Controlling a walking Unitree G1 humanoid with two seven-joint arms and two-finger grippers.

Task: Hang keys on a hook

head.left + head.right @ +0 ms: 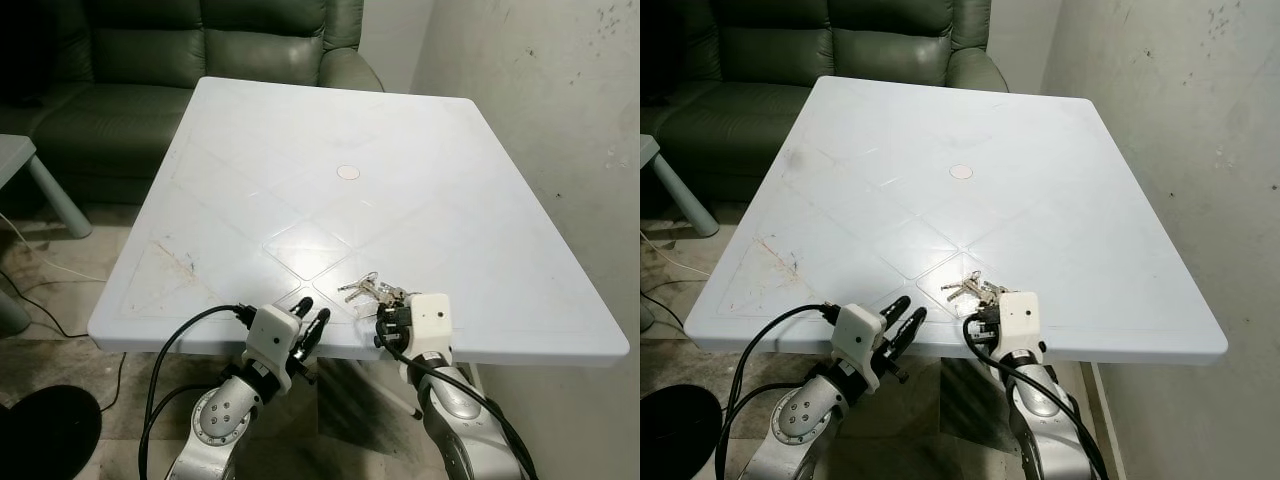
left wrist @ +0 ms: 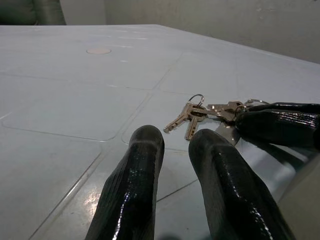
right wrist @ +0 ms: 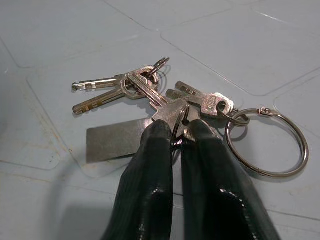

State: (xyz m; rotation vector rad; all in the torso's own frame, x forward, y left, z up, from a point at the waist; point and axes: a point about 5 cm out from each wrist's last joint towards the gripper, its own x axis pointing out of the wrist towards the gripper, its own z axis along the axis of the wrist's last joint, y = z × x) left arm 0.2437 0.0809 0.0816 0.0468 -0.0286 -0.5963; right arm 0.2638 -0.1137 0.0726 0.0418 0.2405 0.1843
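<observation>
A bunch of silver keys (image 1: 366, 288) lies on the white table (image 1: 300, 150) close to its front edge. In the right wrist view the keys (image 3: 150, 95) fan out flat, with a large loose ring (image 3: 301, 144) and a flat metal tag (image 3: 112, 143) beside them. My right gripper (image 3: 177, 131) is shut on the bunch where the small ring joins the keys, and it reaches over the front edge (image 1: 388, 312). My left gripper (image 1: 311, 312) rests at the front edge a little to the left of the keys, fingers slightly apart and holding nothing.
A dark green sofa (image 1: 200, 60) stands behind the table. A bare wall (image 1: 560, 120) runs close along the table's right side. A small pale side table (image 1: 15, 158) and a cable (image 1: 40, 300) on the floor sit to the left.
</observation>
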